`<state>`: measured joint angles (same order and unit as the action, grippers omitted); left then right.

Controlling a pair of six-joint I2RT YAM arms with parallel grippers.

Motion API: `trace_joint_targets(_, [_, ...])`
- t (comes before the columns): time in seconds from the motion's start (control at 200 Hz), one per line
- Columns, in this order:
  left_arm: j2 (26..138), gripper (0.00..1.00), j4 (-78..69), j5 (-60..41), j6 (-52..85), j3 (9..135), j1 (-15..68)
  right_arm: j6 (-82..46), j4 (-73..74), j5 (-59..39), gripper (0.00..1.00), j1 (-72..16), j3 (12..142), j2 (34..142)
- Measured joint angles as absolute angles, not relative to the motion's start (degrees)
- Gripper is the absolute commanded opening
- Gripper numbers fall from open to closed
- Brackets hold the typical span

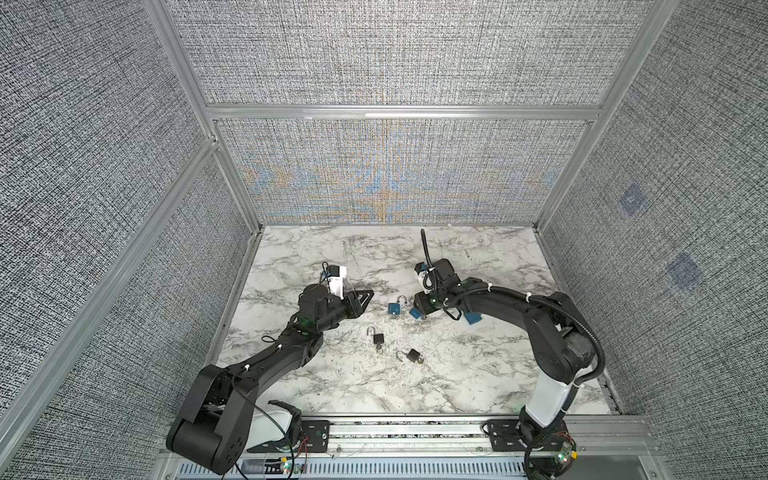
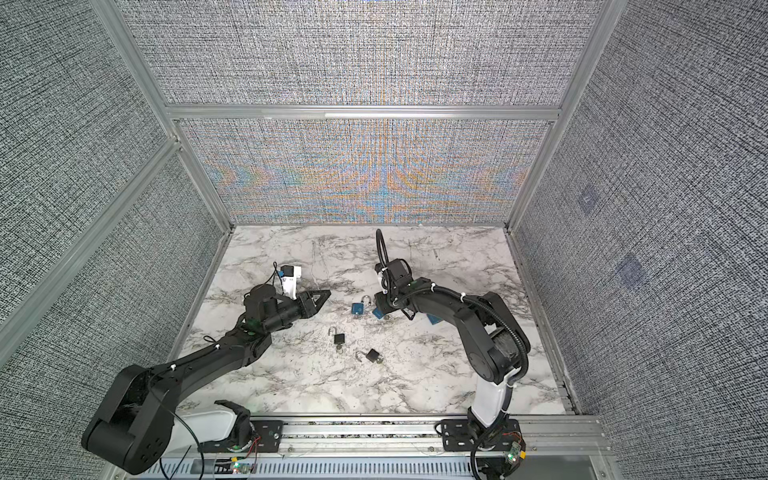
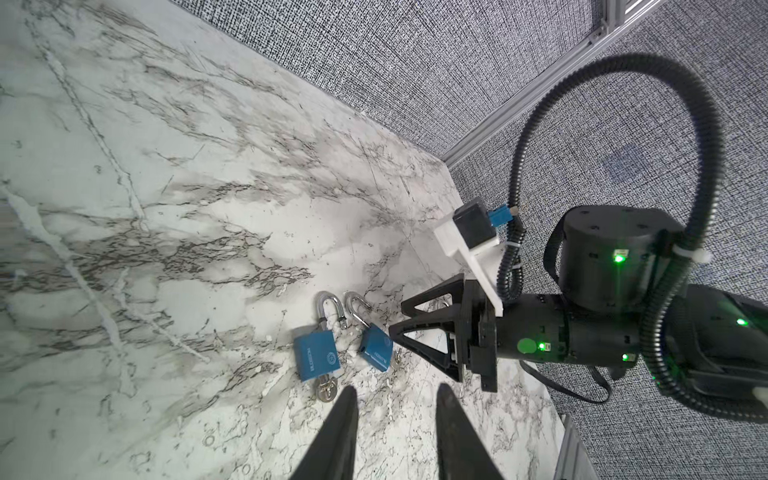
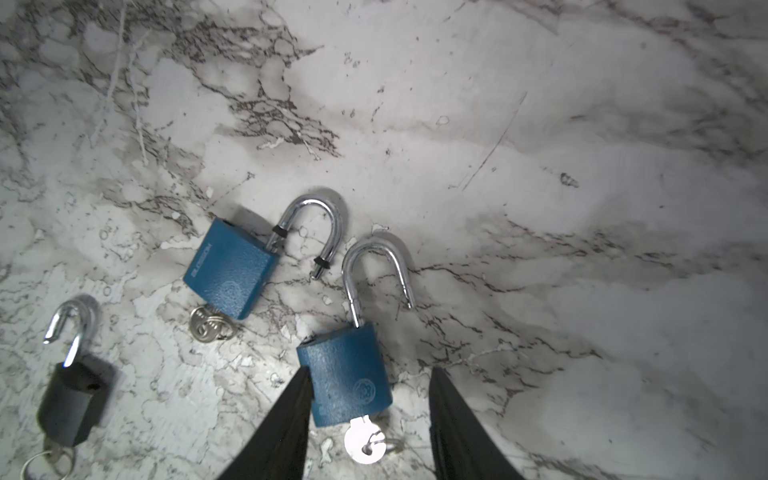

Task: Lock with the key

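Observation:
Two blue padlocks lie side by side mid-table, both with open shackles and a silver key in the base. My right gripper point(image 4: 370, 374) is open and hovers over the nearer blue padlock point(image 4: 347, 380) and its key point(image 4: 363, 444). Neither finger touches the body yet. In both top views this padlock point(image 1: 414, 312) point(image 2: 378, 313) peeks out under the right wrist. The other blue padlock point(image 4: 230, 274) point(image 1: 395, 308) lies just beside it. My left gripper point(image 3: 397, 390) point(image 1: 365, 296) hangs open and empty, a short way from both.
Two black padlocks point(image 1: 377, 338) point(image 1: 413, 355) with open shackles and keys lie nearer the front on the marble table point(image 1: 478, 266). Another blue padlock point(image 1: 472, 318) sits under the right forearm. Fabric walls with aluminium posts close in three sides.

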<state>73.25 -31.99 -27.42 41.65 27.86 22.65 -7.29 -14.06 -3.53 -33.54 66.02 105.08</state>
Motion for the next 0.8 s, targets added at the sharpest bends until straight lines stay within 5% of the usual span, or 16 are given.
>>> trace_joint_targets(0.8, [79.5,0.34,-29.91,-32.38,42.04,32.34,21.32,-5.26,-15.07,-3.22,0.45,-36.4,66.76,109.12])
